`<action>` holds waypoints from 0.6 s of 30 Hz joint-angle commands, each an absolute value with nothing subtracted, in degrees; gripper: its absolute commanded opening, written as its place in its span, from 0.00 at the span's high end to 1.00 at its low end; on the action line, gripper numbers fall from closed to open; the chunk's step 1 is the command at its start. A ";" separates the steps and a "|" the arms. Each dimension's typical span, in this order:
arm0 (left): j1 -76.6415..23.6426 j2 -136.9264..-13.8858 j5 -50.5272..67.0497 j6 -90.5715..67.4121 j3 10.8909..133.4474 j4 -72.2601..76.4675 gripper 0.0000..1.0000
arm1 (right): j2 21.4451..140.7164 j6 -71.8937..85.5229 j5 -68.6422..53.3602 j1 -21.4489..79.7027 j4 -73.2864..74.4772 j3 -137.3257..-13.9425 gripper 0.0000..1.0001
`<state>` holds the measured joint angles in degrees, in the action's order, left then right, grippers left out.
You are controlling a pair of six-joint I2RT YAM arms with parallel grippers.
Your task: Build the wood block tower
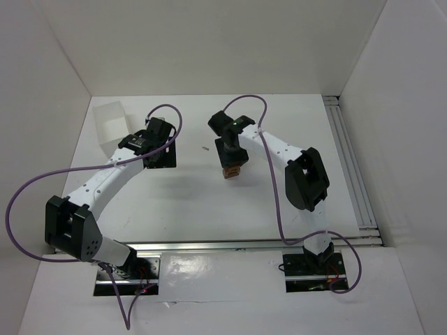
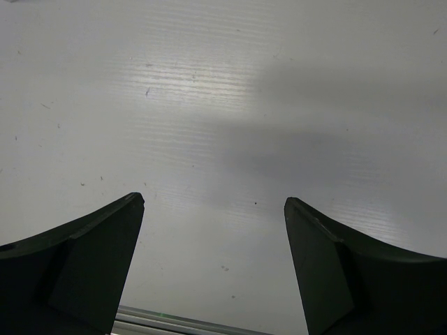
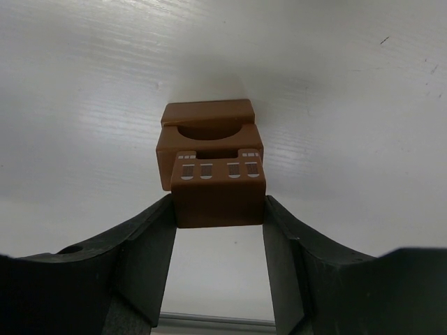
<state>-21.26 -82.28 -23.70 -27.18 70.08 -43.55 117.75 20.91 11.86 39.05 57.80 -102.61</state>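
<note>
My right gripper point(image 3: 218, 204) is shut on a reddish-brown wood block point(image 3: 218, 190) with painted white windows, gripped by its two sides. Directly beyond it stand two more brown blocks: one with an arched cut-out point(image 3: 209, 139) and a plain one point(image 3: 207, 110) behind that. I cannot tell whether the held block touches them. In the top view the right gripper point(image 1: 231, 162) holds the blocks point(image 1: 230, 171) mid-table. My left gripper point(image 2: 213, 202) is open and empty over bare table; in the top view it point(image 1: 159, 155) is at the back left.
A white plastic tray point(image 1: 112, 125) stands at the back left, next to the left gripper. White walls close in the table on three sides. An aluminium rail point(image 1: 349, 160) runs along the right edge, and another point(image 1: 230, 244) along the front.
</note>
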 commanded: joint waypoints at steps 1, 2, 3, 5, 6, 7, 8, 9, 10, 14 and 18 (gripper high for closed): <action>-21.53 -80.77 -23.64 -27.51 72.07 -43.86 0.06 | 116.46 20.39 12.22 39.99 57.30 -101.34 0.42; -21.53 -80.77 -23.64 -27.51 72.07 -43.86 0.06 | 116.46 20.39 12.22 39.99 57.30 -101.34 0.39; -21.53 -80.77 -23.64 -27.51 72.07 -43.86 0.06 | 116.46 20.39 12.22 39.99 57.30 -101.34 0.36; -21.53 -80.77 -23.64 -27.51 72.07 -43.86 0.06 | 116.46 20.39 12.22 39.99 57.30 -101.95 0.33; -21.53 -80.77 -23.64 -27.51 71.55 -43.86 0.06 | 116.46 20.39 12.22 39.99 57.30 -101.95 0.29; -21.53 -80.77 -23.64 -27.51 71.54 -43.86 0.06 | 116.46 20.39 12.22 39.99 57.30 -102.48 0.26; -21.53 -80.77 -23.64 -27.51 71.54 -43.86 0.06 | 116.46 20.39 12.22 39.99 57.83 -102.48 0.23; -21.53 -80.77 -23.64 -27.51 71.54 -43.86 0.06 | 116.98 20.39 12.74 39.99 57.83 -103.26 0.17; -21.53 -80.77 -23.64 -27.51 71.54 -43.86 0.06 | 116.98 20.39 12.74 39.99 57.83 -103.27 0.15; -21.53 -80.24 -23.64 -27.51 71.54 -44.38 0.06 | 116.98 20.39 13.36 39.99 58.36 -104.94 0.13; -21.53 -80.24 -23.64 -27.51 71.54 -44.38 0.06 | 116.98 20.39 13.36 39.99 58.36 -104.94 0.20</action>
